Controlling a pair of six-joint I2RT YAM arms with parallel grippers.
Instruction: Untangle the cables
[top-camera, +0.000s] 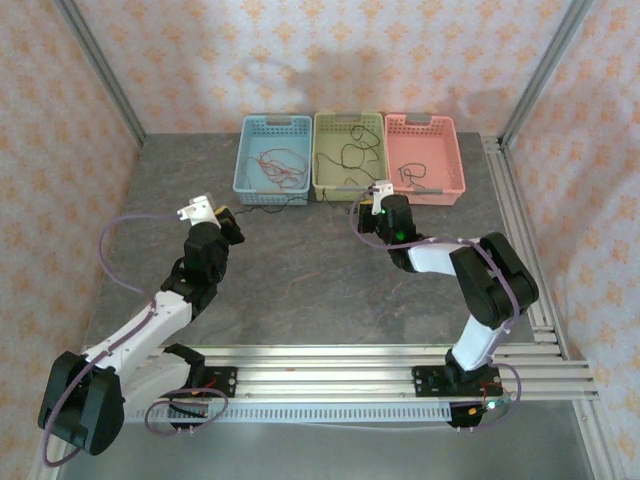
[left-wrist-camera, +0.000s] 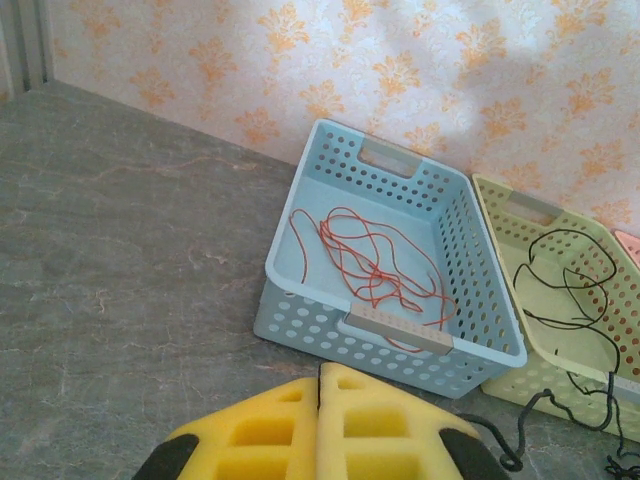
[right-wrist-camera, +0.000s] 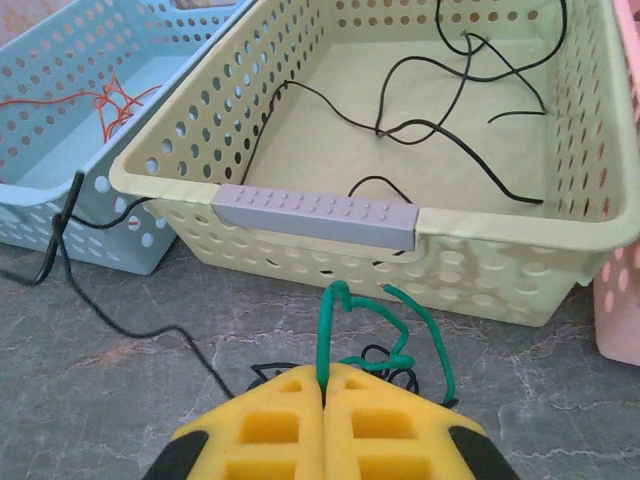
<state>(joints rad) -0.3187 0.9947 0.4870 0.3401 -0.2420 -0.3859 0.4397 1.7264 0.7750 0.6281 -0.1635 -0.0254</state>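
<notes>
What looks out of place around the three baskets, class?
A black cable trails out of the yellow-green basket onto the table instead of lying inside with the other black strands. A green cable also sits outside every basket, pinched in the shut right end effector.

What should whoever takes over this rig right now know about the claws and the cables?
Left claw: shut on the end of a black cable, above the table before the blue basket.
Right claw: shut on a green cable, in front of the green basket.
Done: red cables lie in the blue basket, black cables in the green basket, a dark strand in the pink basket.
To do: bin the green cable, probably in the pink basket; one black cable lies on the table by the baskets.
</notes>
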